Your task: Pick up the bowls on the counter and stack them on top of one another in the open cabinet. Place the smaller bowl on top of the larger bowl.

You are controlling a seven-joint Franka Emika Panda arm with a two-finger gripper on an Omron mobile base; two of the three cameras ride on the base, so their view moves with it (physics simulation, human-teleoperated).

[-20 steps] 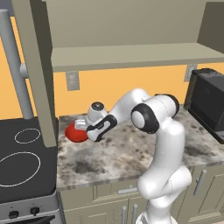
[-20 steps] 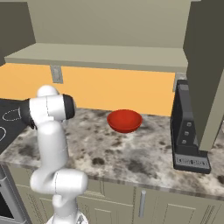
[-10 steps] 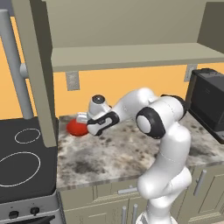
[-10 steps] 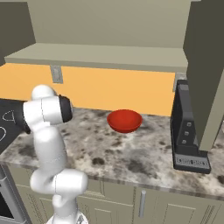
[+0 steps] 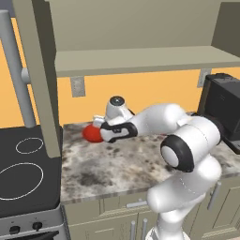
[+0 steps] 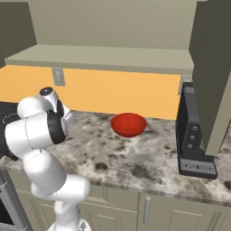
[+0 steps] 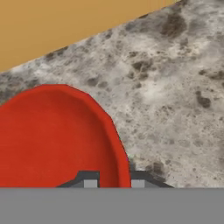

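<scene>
- My pincer (image 7: 113,183) is pinched tight on the rim of a red bowl (image 7: 52,135), one tip inside and one outside.
- This bowl (image 5: 92,133) is held up above the counter (image 5: 117,164), close to the stove (image 5: 23,173) and under the open cabinet (image 5: 140,61).
- The other red bowl (image 6: 128,124) sits farther from the stove, near the black machine (image 6: 194,135).
- I cannot tell which bowl is bigger.
- The bowl looks shiny, hard and light, so it may slip. The thin rim is the best spot to hold.
</scene>
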